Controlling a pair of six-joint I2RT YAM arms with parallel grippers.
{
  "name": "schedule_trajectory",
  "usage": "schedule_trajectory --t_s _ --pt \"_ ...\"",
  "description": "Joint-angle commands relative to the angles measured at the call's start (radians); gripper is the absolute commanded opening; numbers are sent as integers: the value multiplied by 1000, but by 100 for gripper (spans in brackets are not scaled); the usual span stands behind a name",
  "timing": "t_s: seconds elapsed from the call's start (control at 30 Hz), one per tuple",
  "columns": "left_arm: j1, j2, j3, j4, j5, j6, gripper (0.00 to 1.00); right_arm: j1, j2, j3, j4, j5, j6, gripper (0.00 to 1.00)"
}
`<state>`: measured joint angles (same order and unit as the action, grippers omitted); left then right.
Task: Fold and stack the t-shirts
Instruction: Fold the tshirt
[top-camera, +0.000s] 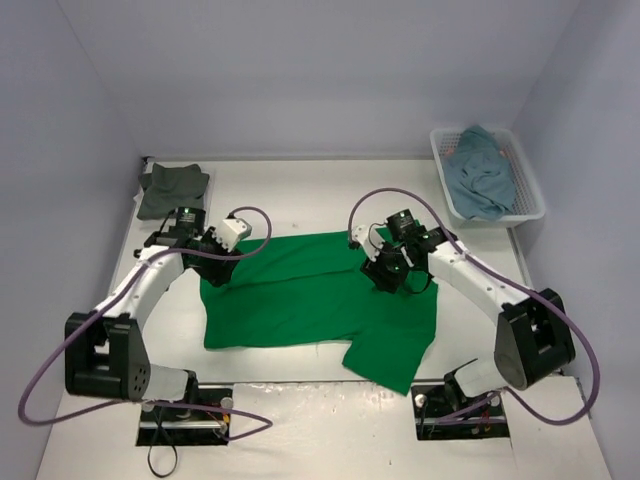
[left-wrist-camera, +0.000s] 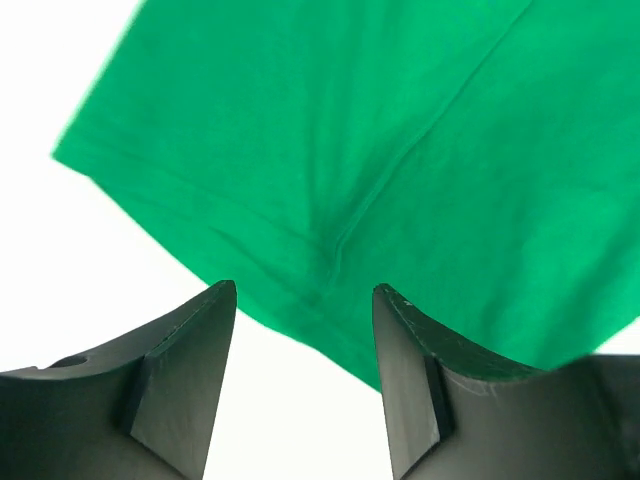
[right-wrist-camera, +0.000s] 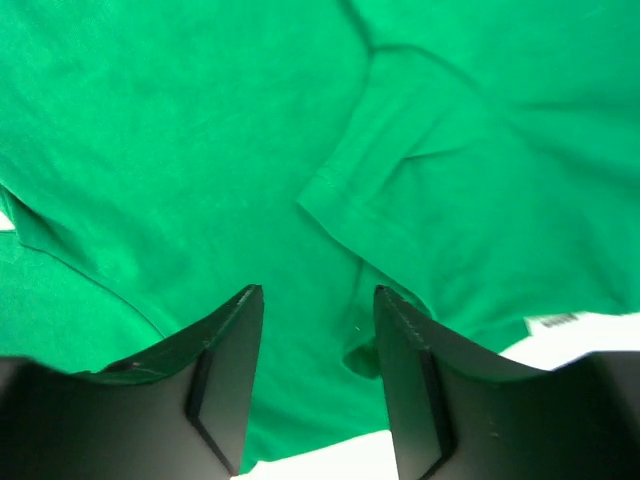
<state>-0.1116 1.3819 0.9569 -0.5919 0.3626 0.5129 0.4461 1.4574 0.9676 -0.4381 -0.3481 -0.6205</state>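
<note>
Looking at a bright green t-shirt (top-camera: 310, 295) spread across the middle of the surface (top-camera: 300, 200), one flap trailing toward the near edge. Got left fingers (left-wrist-camera: 180, 370) apart above its hem edge, right fingers (right-wrist-camera: 225, 370) apart above a sleeve fold, gripping nothing. Probably light and floppy, so best pinched at hems or seams, both sides together.

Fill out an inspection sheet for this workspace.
Surface: white table.
Job's things: bright green t-shirt spread at centre; dark grey-green t-shirt folded at far left; teal-blue t-shirt crumpled in the basket.
Clutter: white mesh basket, far right corner.
Grippers: left gripper open over the green shirt's edge; right gripper open over its right side; neither holds cloth.
Cables: purple cables loop from both arms.
Surroundings: plain pale walls on three sides.
</note>
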Motion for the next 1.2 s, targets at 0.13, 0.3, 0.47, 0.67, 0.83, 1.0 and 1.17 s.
schedule_trajectory --t_s 0.13,0.3,0.47,0.67,0.83,1.0,1.17 --pt "-8 -288 22 -170 133 54 52 66 -111 -24 -21 44 31 19" --pt "-26 -403 -121 -200 164 93 51 105 -77 -84 -14 46 35 0" --pt "-34 -359 -194 -125 154 93 24 98 -8 -98 33 70 28 0" --pt "-54 -210 -172 -36 86 53 0 83 56 -70 65 49 36 0" --pt "-68 -54 -87 -34 46 16 0 75 84 -55 73 37 36 0" --pt "-77 129 9 -66 13 -33 0 62 92 -49 73 38 30 0" --pt "-91 273 107 -106 -10 -88 0 37 119 -26 72 31 16 0"
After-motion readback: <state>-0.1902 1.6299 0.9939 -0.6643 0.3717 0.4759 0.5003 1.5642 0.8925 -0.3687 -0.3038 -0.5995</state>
